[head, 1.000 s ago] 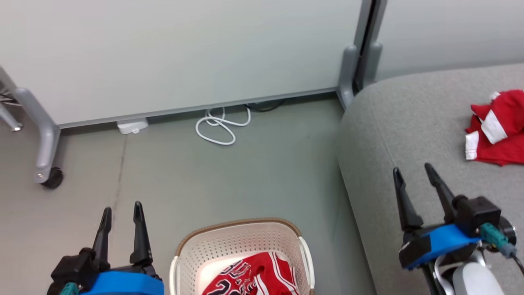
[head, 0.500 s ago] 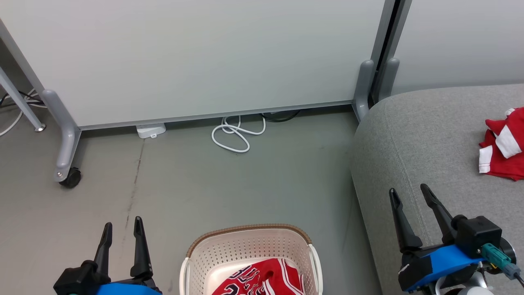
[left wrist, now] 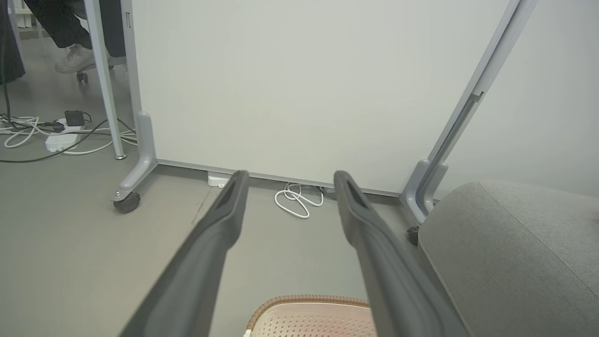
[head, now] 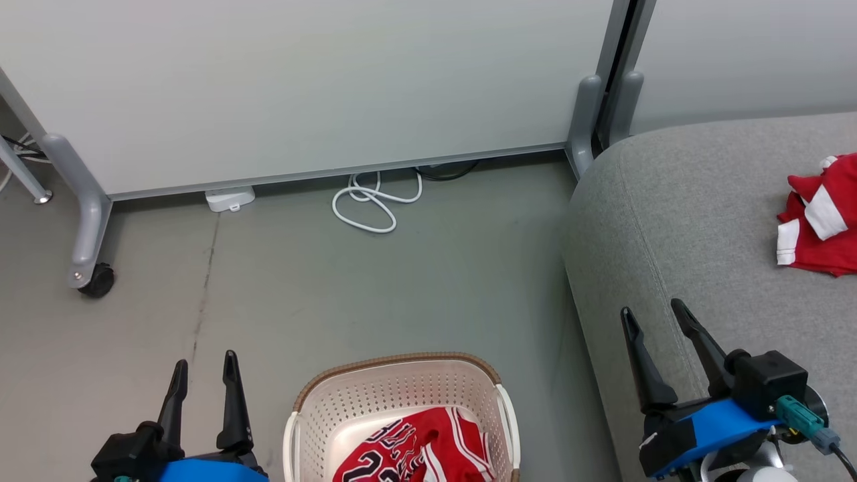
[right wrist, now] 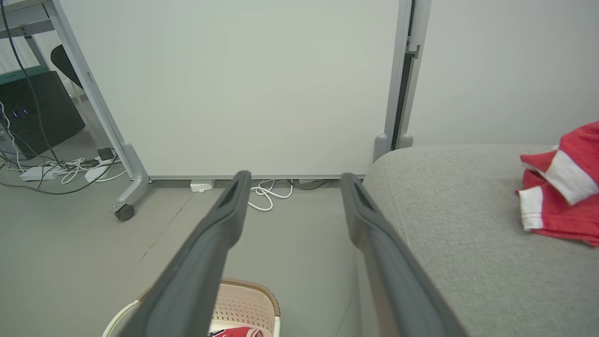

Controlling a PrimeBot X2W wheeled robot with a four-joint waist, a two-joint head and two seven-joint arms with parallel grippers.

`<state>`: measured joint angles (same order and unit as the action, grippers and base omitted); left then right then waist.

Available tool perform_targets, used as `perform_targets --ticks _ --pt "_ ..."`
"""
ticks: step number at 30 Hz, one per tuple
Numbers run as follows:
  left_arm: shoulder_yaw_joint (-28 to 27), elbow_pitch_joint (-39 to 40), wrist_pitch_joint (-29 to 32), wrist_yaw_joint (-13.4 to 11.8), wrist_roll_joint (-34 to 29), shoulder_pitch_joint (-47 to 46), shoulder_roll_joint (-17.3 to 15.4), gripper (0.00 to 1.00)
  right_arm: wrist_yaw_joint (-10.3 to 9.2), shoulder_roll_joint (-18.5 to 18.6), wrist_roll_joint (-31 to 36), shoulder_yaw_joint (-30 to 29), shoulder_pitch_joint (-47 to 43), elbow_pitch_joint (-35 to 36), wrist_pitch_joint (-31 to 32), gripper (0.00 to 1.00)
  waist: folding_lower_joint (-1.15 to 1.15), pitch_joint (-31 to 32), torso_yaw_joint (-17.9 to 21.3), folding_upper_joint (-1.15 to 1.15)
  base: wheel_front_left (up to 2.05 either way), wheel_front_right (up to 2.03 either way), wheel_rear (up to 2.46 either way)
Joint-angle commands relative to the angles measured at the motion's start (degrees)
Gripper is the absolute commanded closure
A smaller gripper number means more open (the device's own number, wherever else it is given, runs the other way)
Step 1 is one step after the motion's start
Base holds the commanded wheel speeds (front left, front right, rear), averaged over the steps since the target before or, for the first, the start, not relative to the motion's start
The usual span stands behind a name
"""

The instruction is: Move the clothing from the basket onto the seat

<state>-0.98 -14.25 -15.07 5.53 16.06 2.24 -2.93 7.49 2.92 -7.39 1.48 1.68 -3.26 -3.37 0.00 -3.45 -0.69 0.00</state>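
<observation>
left gripper [head: 204, 360]: wide open, empty
right gripper [head: 651, 308]: same, over seat [head: 669, 214]
jersey [head: 408, 455]: in basket [head: 395, 361], probably next
red garment [head: 817, 214]: far right on seat, done

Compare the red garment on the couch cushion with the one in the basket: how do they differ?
The crumpled garment lies on the grey couch cushion; the jersey sits in the laundry basket. The jersey shows black-and-white lettering; the garment shows plain white bands. Both are red with white trim.
</observation>
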Motion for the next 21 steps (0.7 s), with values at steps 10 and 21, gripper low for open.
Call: perform_targets --ticks 10,21 --pt "2.47 -6.62 -0.15 0.99 -1.36 -7.43 -0.04 0.0 0.01 -0.02 -0.04 2.31 4.07 2.2 -0.87 0.0 0.0 -8.2 3.23 0.0 0.0 0.0 0.0" --pt "7.88 -28.35 2.41 1.93 0.15 -21.16 -0.78 0.0 0.01 -0.01 -0.69 9.17 11.21 2.84 -3.05 0.0 0.0 -21.62 10.59 0.0 0.0 0.0 0.0"
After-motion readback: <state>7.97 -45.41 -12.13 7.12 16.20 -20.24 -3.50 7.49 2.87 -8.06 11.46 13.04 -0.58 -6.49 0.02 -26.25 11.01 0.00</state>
